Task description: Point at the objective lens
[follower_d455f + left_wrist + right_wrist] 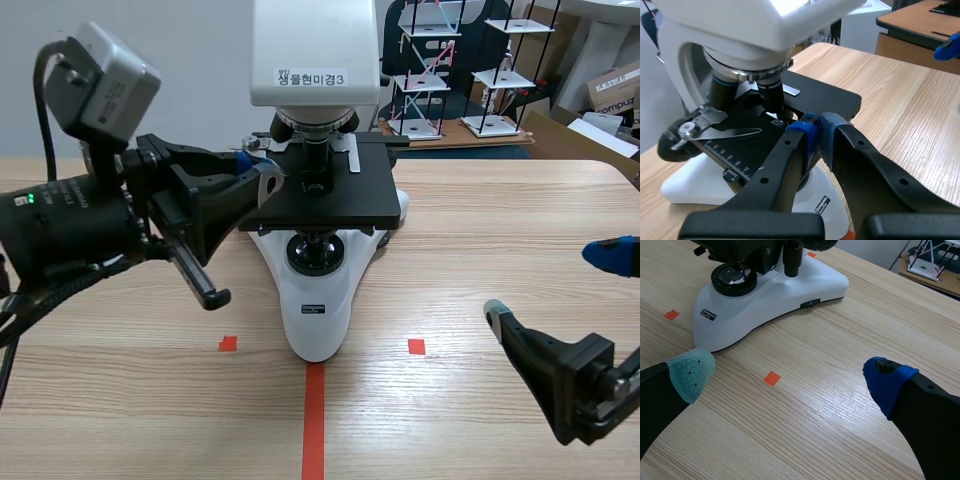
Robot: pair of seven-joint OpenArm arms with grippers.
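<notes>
Blue-padded and pinched shut on nothing, the left claw (815,131) aims over the stage (837,100) at the lens (771,92) under the microscope (318,310) head — closed tips make a pointer. Right claw (790,375) gapes, well apart — likely idle.

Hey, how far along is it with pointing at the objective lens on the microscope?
Looks done: the left gripper is shut into a pointer, level with the stage. In hand: its tips aim at the objective lens from the stage's edge, not touching it. Left: perhaps closing that gap. The right gripper sits open, apart from the microscope.
</notes>
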